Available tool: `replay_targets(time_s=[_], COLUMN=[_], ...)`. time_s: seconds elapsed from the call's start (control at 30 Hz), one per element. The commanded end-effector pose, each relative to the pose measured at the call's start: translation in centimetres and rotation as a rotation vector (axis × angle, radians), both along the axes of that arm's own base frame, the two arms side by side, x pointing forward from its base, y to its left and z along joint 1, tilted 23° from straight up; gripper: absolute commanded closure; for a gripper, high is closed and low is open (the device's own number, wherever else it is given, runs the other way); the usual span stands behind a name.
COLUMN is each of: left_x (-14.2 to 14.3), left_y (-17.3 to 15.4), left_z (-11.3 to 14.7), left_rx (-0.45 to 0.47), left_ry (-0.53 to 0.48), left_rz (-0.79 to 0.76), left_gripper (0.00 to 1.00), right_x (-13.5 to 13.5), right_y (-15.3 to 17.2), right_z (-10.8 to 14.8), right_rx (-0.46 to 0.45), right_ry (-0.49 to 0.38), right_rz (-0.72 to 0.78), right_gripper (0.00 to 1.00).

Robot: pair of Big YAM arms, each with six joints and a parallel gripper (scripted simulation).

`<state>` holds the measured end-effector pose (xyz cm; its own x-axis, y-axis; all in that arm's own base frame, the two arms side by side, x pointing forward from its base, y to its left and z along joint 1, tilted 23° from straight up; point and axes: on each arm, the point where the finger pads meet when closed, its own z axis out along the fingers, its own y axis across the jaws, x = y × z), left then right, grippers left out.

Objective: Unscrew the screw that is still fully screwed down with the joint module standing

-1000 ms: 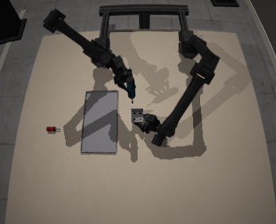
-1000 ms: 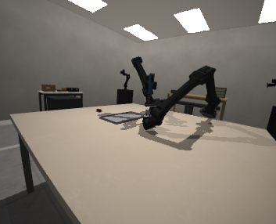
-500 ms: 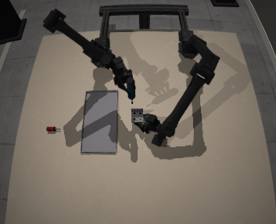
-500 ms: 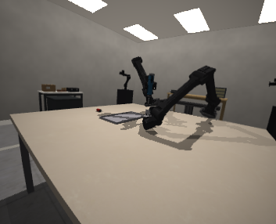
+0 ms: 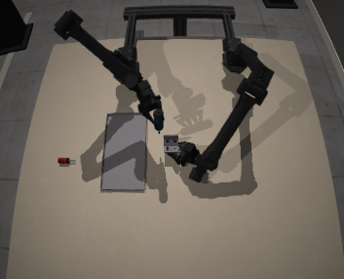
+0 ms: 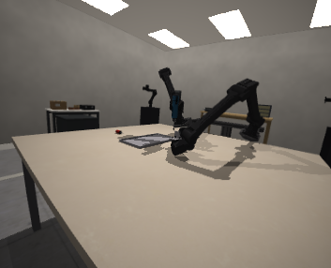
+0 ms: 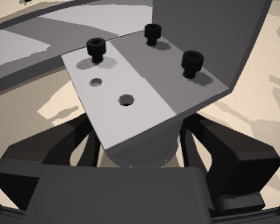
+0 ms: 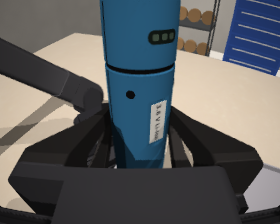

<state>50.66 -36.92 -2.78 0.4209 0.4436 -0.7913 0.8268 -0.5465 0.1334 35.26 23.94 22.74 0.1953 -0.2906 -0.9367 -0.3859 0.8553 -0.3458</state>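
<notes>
Steadying the joint module looks like the left gripper's job, its fingers closed on the round body beneath the bracket. The module stands on the table, near and to the right of the electric screwdriver as seen from above. It should handle as a stiff, smooth, fairly compact piece; being unfixed, it could twist or tip under the bit, so a low hold on the round body suits it better than one on the bracket plate.

The right gripper pinches the screwdriver's blue barrel, rigid and probably slick, perhaps top-heavy — a square grip should resist the turning force. Its bit points down just beside the bracket, apart from it.

Three screws show some shank below their heads; I can't tell which target remains, nor what lies in the dark front hole. The next move probably takes the screwdriver away from the module, towards the grey tray.
</notes>
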Motion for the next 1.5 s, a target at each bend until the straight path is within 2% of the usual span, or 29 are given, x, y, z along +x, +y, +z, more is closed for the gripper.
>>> replay_targets(time_s=[0.0,0.33,0.5,0.53,0.9,1.07,1.1,1.47], left_x=[0.7,0.7,0.7,0.7,0.7,0.7,0.7,0.7], left_y=[-0.6,-0.6,-0.6,-0.6,-0.6,-0.6,-0.6,-0.6], left_z=[0.9,0.9,0.9,0.9,0.9,0.9,0.9,0.9], left_rx=[-0.014,-0.014,-0.014,-0.014,-0.014,-0.014,-0.014,-0.014], left_ry=[-0.026,-0.026,-0.026,-0.026,-0.026,-0.026,-0.026,-0.026], left_rz=[-0.004,-0.004,-0.004,-0.004,-0.004,-0.004,-0.004,-0.004], left_gripper=[0.41,0.41,0.41,0.41,0.41,0.41,0.41,0.41], right_x=[1.8,4.6,4.0,4.9,7.5,7.1,7.7,9.8], right_y=[0.2,-2.5,-1.5,-2.8,-6.4,-5.3,-6.7,-10.7], right_z=[4.0,3.4,4.1,3.3,2.6,3.4,2.5,1.9], right_rx=[0.075,0.08,0.099,0.081,0.098,0.114,0.101,0.129], right_ry=[-0.042,0.036,0.011,0.044,0.132,0.105,0.14,0.228], right_rz=[-0.014,-0.086,-0.059,-0.094,-0.179,-0.151,-0.188,-0.277], right_gripper=[0.58,0.58,0.58,0.58,0.58,0.58,0.58,0.58])
